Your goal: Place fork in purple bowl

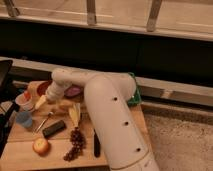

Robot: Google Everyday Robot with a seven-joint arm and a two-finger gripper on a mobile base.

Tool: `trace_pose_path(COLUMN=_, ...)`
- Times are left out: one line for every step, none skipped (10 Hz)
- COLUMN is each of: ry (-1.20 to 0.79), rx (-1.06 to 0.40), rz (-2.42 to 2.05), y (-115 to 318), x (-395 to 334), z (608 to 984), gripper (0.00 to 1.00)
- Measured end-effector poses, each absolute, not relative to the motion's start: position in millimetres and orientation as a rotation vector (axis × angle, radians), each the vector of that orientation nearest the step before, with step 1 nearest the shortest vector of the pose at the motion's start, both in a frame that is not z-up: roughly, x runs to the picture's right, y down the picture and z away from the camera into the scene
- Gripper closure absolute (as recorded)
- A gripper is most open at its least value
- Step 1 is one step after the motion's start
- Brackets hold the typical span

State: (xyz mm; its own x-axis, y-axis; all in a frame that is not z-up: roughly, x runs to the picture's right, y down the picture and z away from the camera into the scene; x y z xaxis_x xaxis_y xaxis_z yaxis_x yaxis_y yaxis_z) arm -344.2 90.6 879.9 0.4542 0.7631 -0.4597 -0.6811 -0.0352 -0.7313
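The fork (44,121) is a slim silver piece lying slanted on the wooden table (20,155), left of centre. My gripper (41,103), with pale fingers, hangs a little above and behind the fork's upper end; it is open and holds nothing. The purple bowl (74,91) sits further back to the right, partly hidden behind my white arm (107,115).
A red-brown bowl (42,87) stands left of the purple one. A white cup (24,100) and a blue cup (23,119) are at the left edge. A black block (53,128), grapes (75,143), an orange fruit (40,145), a yellow piece (75,114) and a black-handled utensil (96,146) lie nearby.
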Motion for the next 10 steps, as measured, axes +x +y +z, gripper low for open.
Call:
trace_pose_path(ry=-0.094, rx=-1.117, rz=1.154, y=93.2, x=-349.1, z=879.2, gripper=0.23)
trace_pose_path(ry=-0.093, rx=-1.127, rz=1.146, y=96.0, x=-352.7, z=878.9, gripper=0.23)
trace_pose_path(ry=-0.092, rx=-1.131, rz=1.143, y=97.3, x=-353.5, z=879.5, gripper=0.23)
trace_pose_path(ry=-0.085, rx=-1.138, rz=1.136, y=100.2, x=-353.2, z=879.5, gripper=0.25)
trace_pose_path(ry=-0.082, rx=-1.142, rz=1.130, y=101.5, x=-354.4, z=879.0, gripper=0.32)
trace_pose_path(ry=-0.070, rx=-1.146, rz=1.119, y=104.9, x=-354.7, z=878.3, gripper=0.42)
trace_pose_path(ry=-0.065, rx=-1.147, rz=1.114, y=106.1, x=-355.1, z=877.6, gripper=0.52)
trace_pose_path(ry=-0.058, rx=-1.146, rz=1.110, y=107.1, x=-353.3, z=877.5, gripper=0.60)
trace_pose_path(ry=-0.049, rx=-1.144, rz=1.108, y=107.5, x=-349.7, z=877.4, gripper=0.71)
trace_pose_path(ry=-0.039, rx=-1.139, rz=1.108, y=107.6, x=-345.1, z=877.6, gripper=0.84)
